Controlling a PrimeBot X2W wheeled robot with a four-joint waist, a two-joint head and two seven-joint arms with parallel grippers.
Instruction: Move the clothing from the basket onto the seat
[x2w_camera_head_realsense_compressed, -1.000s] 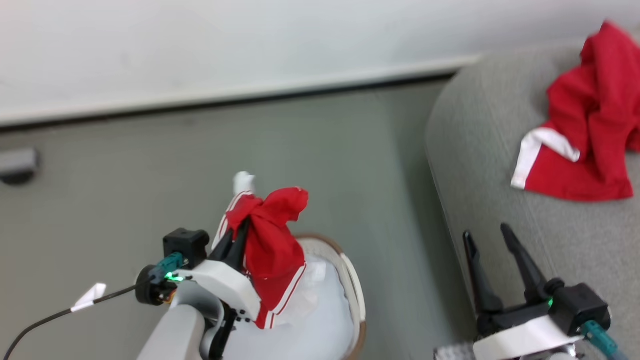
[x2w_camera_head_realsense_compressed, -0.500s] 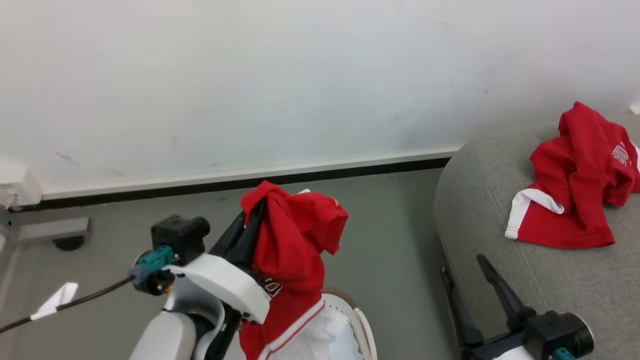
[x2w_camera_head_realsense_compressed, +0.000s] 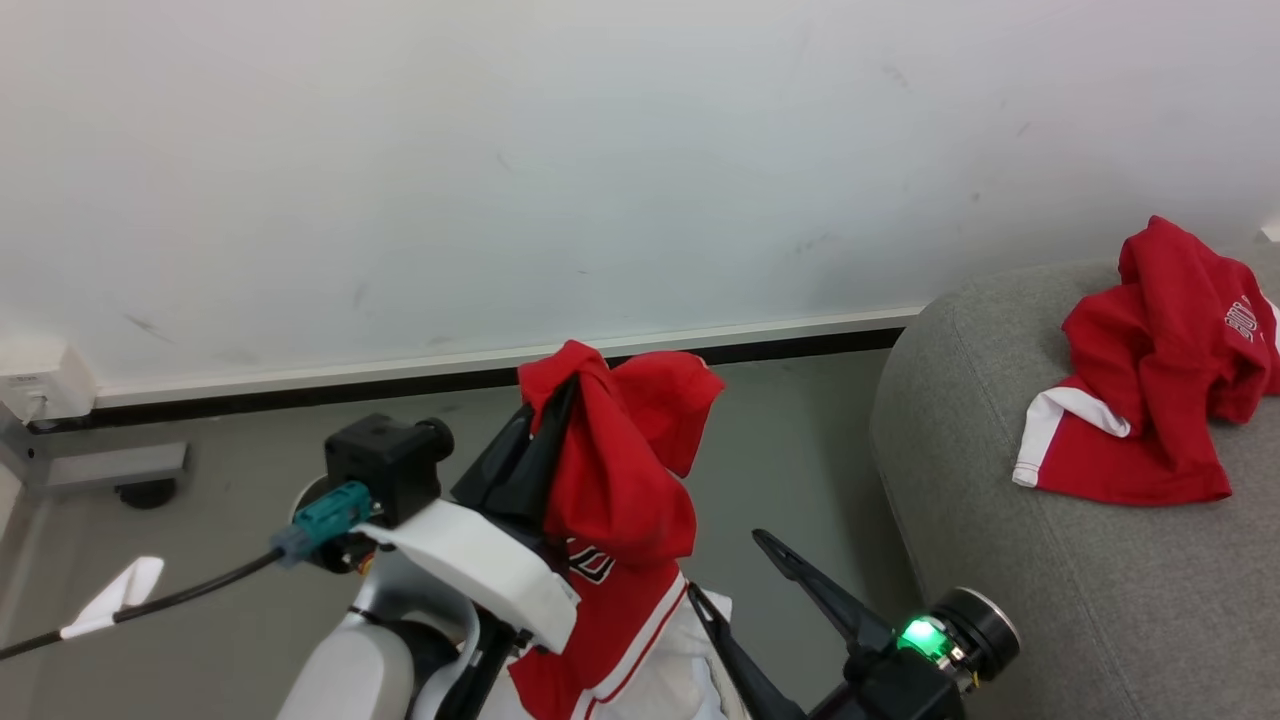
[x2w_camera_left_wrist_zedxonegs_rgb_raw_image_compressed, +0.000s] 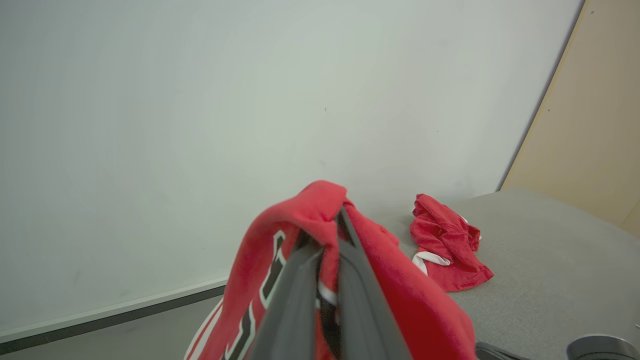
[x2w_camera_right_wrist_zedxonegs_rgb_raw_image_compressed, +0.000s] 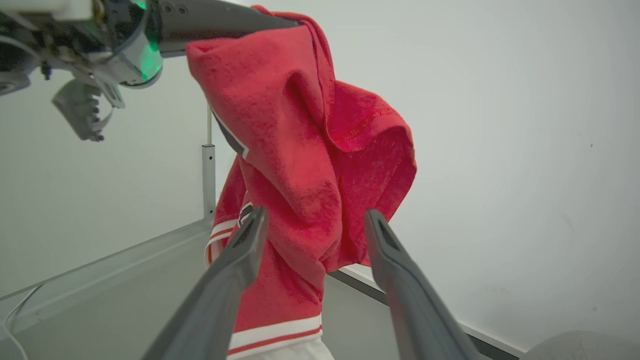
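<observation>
Swung in from beside the seat (x2w_camera_head_realsense_compressed: 1000, 520), the right fingers (x2w_camera_head_realsense_compressed: 810, 583) now stand spread wide and empty near the red jersey (x2w_camera_head_realsense_compressed: 620, 480). The left fingers (x2w_camera_head_realsense_compressed: 535, 455) pinch its top, so it dangles left of the seat. Farther back, another red garment (x2w_camera_head_realsense_compressed: 1150, 420) lies crumpled on the seat.

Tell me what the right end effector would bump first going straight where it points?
Probably the red garment hanging from the left end effector: it lies straight ahead of the right end effector, though depth is unclear.
</observation>
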